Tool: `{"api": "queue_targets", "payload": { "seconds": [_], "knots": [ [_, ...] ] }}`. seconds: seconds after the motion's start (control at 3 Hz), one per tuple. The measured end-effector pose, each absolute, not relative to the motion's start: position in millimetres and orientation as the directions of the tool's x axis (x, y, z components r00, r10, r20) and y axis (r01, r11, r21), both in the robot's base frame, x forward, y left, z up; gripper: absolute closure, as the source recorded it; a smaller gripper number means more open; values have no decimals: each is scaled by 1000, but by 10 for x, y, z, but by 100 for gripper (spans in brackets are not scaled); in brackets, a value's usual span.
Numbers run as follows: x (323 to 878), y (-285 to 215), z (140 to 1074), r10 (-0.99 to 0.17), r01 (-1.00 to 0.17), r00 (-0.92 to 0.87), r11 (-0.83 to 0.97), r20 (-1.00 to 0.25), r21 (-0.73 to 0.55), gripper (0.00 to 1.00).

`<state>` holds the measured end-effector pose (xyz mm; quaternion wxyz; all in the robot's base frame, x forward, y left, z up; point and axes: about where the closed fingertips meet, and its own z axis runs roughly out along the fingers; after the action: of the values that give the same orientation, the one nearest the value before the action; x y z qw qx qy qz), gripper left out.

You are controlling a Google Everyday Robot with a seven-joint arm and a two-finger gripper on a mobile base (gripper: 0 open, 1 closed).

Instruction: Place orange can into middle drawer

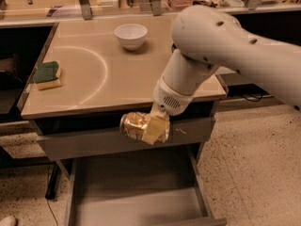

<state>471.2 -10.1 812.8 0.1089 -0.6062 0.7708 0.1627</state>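
Observation:
The orange can (133,125) is shiny golden-orange and crinkly, lying on its side in my gripper (149,128). My gripper is shut on the orange can and holds it in the air just past the table's front edge, in front of the upper grey drawer front (94,142). Below it the middle drawer (136,192) is pulled open, showing a flat grey floor and low side walls. My white arm comes down from the upper right.
A beige table (94,79) carries a white bowl (131,34) at the back and a green-and-yellow sponge (47,75) at the left. Cluttered shelves stand behind. Speckled floor lies to the right.

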Motion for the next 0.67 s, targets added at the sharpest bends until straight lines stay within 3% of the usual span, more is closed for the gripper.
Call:
{"api": "queue_targets", "payload": {
  "seconds": [0.67],
  "knots": [
    [4174,-82,6897,-841,-879,-432,310,-326,362,100]
  ]
}}
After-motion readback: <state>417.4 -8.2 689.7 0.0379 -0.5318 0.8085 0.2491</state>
